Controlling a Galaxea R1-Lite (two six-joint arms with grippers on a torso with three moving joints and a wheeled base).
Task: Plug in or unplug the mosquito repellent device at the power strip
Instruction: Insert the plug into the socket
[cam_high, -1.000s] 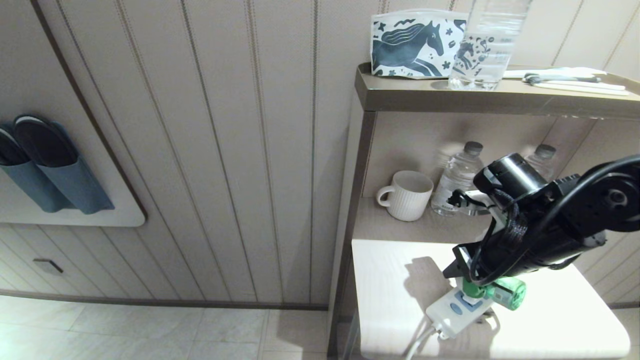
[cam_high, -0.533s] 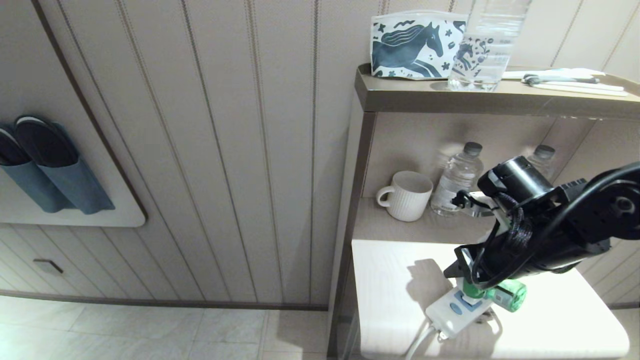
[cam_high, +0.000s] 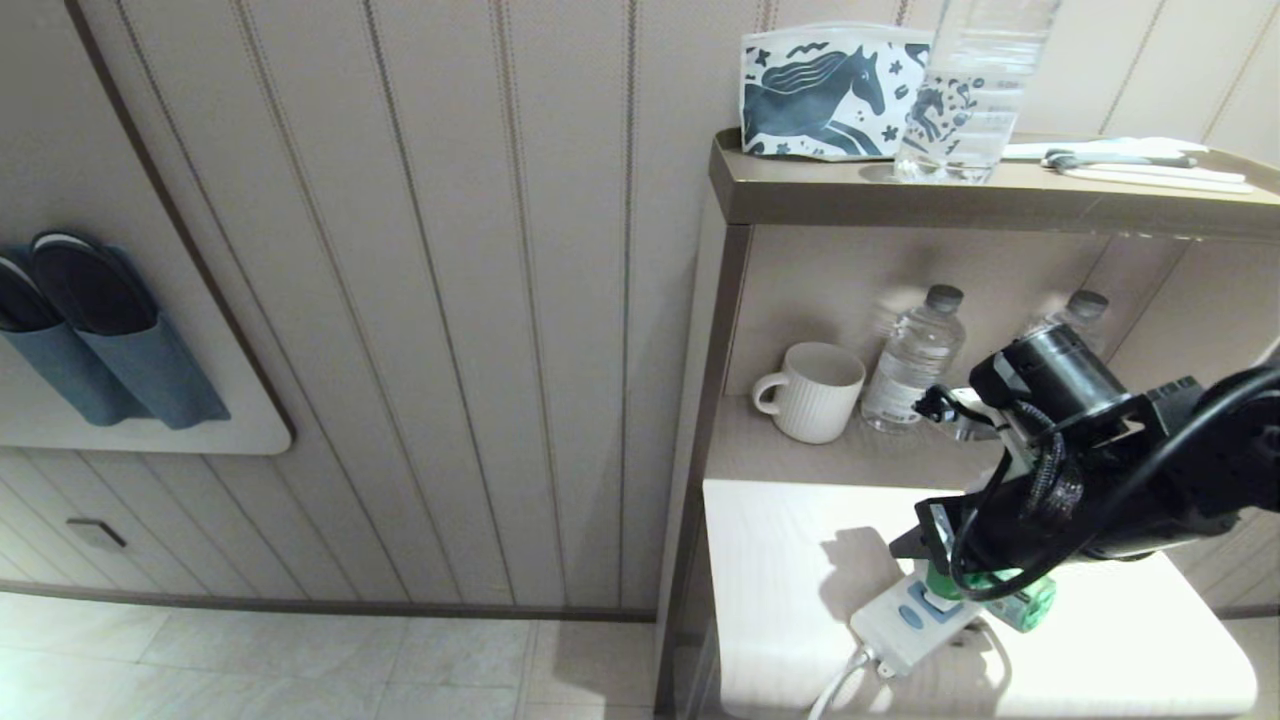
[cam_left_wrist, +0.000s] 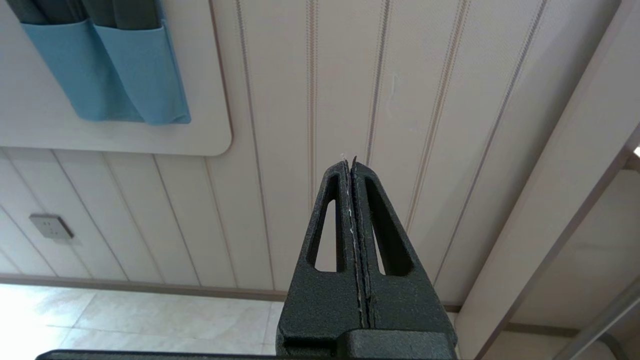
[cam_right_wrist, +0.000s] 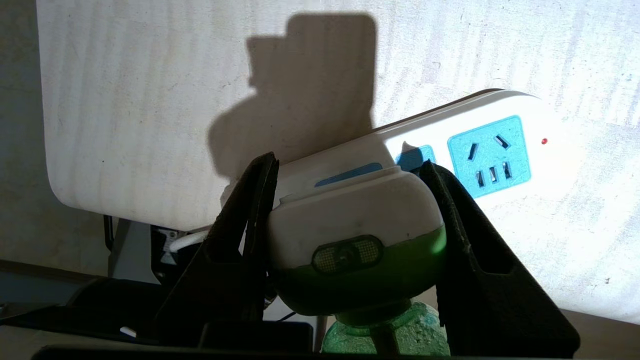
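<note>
Beige panelled wall (cam_high: 450, 300) with thin vertical grooves runs down to a dark skirting and pale tiled floor (cam_high: 250, 660). A white rounded board (cam_high: 150, 430) on the wall carries blue pockets (cam_high: 120, 370) holding dark slippers. At right stands a brown shelf unit (cam_high: 900, 195), its lower shelf shaded, with a bright white surface (cam_high: 780, 560) in front, strongly lit from above

Power strip (cam_right_wrist: 450, 135): white, light-blue socket panels, blue oval button. Repellent device (cam_right_wrist: 350, 235): white head, green lower band, translucent green bottle. Gripper fingers (cam_right_wrist: 480, 260) black. Pouch (cam_high: 830, 92): white, dark-blue horse print. Mug (cam_high: 815, 390) white, ribbed. Slipper holders (cam_high: 110, 370) blue.
</note>
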